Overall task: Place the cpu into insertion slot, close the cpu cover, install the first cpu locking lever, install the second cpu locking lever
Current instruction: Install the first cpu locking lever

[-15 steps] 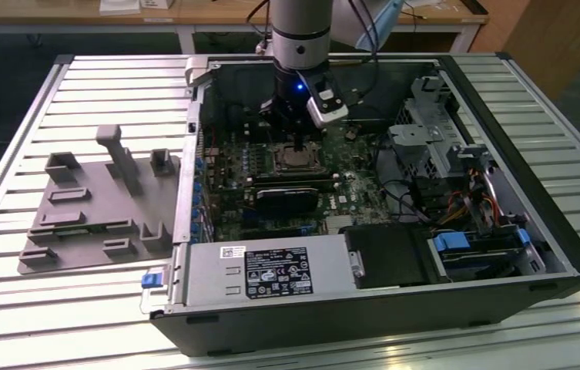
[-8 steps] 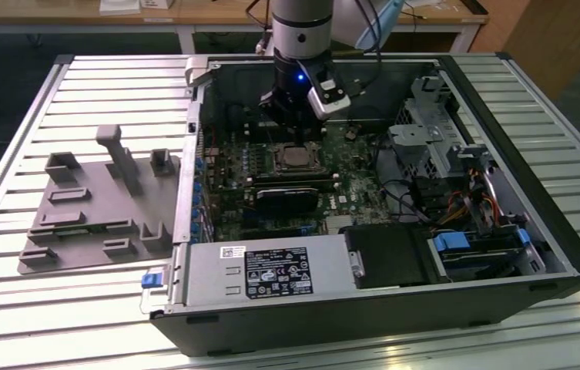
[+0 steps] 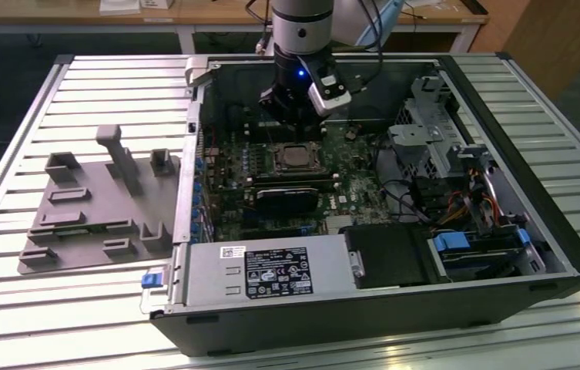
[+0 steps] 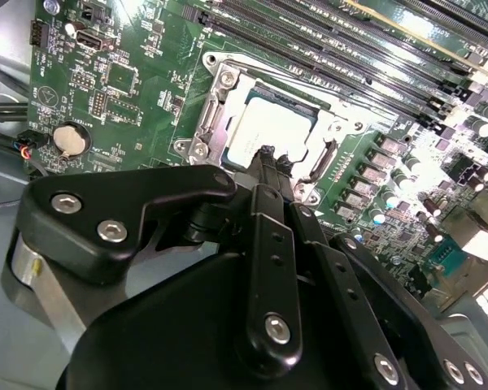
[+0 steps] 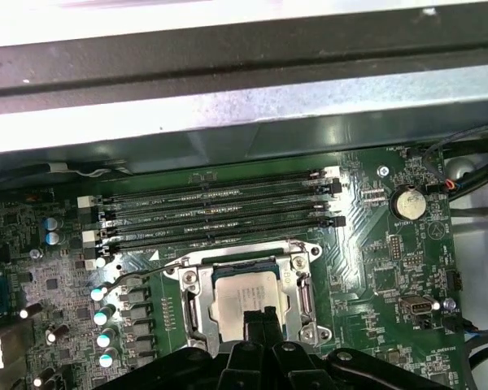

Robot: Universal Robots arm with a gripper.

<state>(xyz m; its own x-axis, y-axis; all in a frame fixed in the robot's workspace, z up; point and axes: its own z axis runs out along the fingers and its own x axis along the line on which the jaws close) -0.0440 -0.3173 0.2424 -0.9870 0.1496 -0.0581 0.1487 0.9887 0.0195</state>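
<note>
inside the open computer case (image 3: 372,324), which lies on the slatted table (image 3: 22,116), we note the green board (image 5: 374,268). its insertion slot (image 5: 244,267) holds the cpu (image 5: 248,294), pale face up. the cpu cover (image 5: 193,302) lies flat around the chip, which shows through the cut-out. the gripper (image 5: 260,323) hangs over one edge of the cpu, fingers pressed together, nothing held. long memory slots (image 5: 220,215) sit beside the socket. we cannot tell whether the wire lever (image 5: 138,275) is latched. a grey fixture (image 3: 95,208) rests on the table, at the exterior view's left of the case.
</note>
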